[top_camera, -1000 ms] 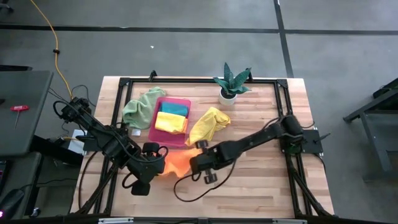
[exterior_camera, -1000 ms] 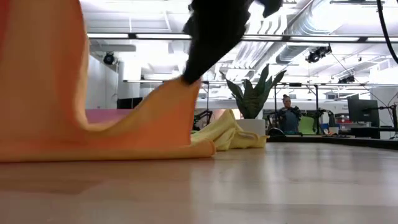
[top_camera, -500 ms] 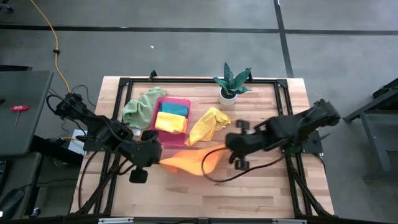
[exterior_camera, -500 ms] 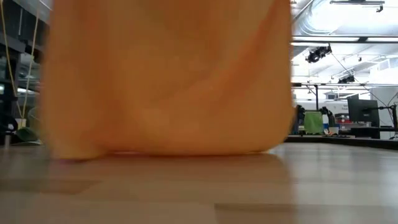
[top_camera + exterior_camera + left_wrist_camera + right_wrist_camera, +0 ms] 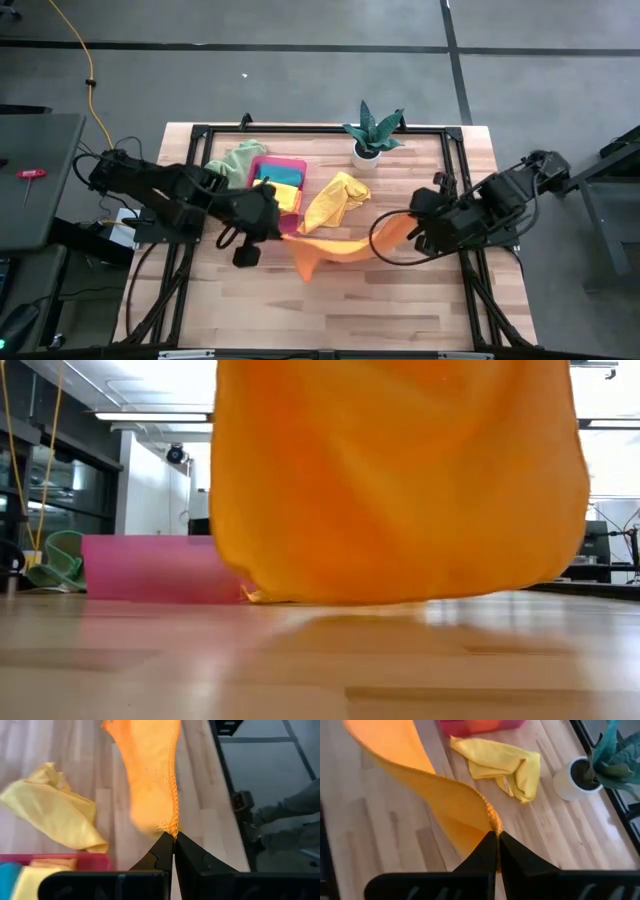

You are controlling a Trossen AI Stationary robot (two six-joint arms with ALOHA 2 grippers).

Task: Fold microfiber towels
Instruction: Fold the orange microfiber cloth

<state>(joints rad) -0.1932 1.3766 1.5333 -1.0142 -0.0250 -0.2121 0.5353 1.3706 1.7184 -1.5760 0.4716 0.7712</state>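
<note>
Orange towel hangs stretched above mid-table — left gripper and right gripper each pinch a corner, fingers closed on its hem. Such thin corner grips could slip under tension — dropping it onto the crumpled yellow towel.

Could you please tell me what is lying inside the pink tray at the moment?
The pink tray holds a teal towel and a yellow towel, side by side. The left arm covers the tray's near-left part, so anything there is hidden.
</note>
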